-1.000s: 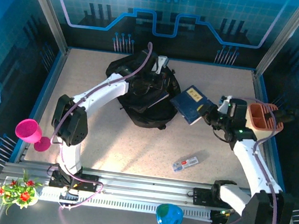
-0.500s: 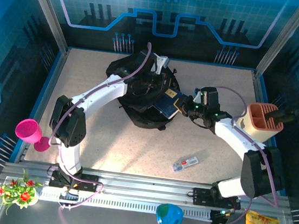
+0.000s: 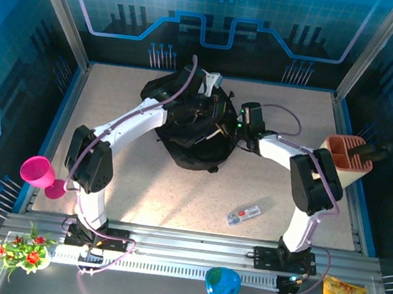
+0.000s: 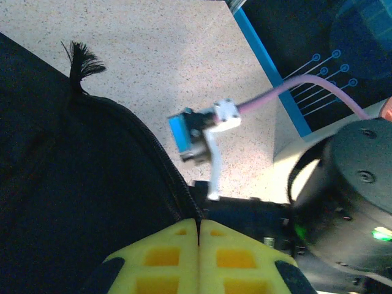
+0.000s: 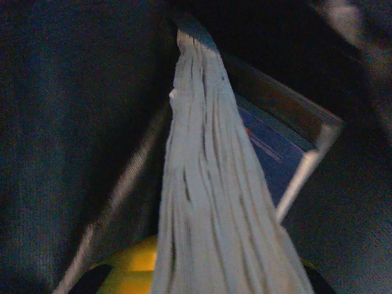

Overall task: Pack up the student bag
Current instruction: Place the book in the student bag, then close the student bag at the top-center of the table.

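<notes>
On the speckled beige tabletop (image 3: 142, 183), the student bag (image 3: 183, 142), a large black soft fabric backpack with straps, lies in the upper middle of the top view, between the two arms. The left arm reaches up from the lower left, and its tool (image 3: 203, 106) sits at the bag's upper rim. In the left wrist view its yellow pads (image 4: 165, 263) are pressed together with the zipper edge running into the seam between them, so it appears to pinch that rim and hold the mouth open. The right arm comes in from the right. Its tool (image 3: 229, 129) is at the bag's right edge, closed narrowly on a dark blue hardcover book (image 5: 208, 202). In the right wrist view the book's pale page edges rise from the bottom centre toward the upper middle, with dark fabric around them, so its long axis points away from the tool into the opening. The coming move likely turns on this: the bag's interior lies straight ahead of the right tool, leftward in the top view. A push along the book's length should seat it, provided the pinched rim does not sag across the path.
</notes>
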{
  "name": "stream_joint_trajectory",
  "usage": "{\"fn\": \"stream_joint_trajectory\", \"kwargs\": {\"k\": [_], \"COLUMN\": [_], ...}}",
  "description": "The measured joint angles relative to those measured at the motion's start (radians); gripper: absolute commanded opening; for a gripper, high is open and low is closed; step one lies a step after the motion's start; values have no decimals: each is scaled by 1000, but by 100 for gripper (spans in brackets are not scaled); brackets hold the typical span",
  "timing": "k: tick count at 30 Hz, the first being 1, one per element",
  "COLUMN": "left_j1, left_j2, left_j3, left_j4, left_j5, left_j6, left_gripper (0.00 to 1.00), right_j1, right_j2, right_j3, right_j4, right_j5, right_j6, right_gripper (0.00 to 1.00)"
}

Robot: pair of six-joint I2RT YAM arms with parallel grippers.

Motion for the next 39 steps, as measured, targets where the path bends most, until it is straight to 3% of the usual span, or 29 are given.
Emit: {"fn": "stream_joint_trajectory", "kwargs": {"k": [10, 15, 22, 29, 31, 34, 39], "left_j1": [0, 0, 0, 0, 0, 0, 2], "left_j2": [0, 0, 0, 0, 0, 0, 0], "left_j3": [0, 0, 0, 0, -8, -26, -46], "left_j4": [15, 17, 23, 26, 39, 52, 64], "left_j5": [1, 1, 1, 1, 1, 6, 8], "left_j6": [-45, -50, -54, -71, -75, -79, -103], "left_gripper": [0, 0, 0, 0, 6, 23, 49], "right_j1": [29, 26, -3, -25, -28, -38, -55], "right_j2": [156, 149, 31, -211, -296, -433, -637], "right_j3": [40, 16, -111, -285, -335, -396, -419], "right_j4": [111, 158, 173, 173, 142, 50, -177], "right_j5": [15, 1, -74, -164, -159, -114, 46], "right_j6": [100, 121, 159, 162, 144, 98, -5], "right_gripper": [27, 42, 61, 68, 70, 76, 83]}}
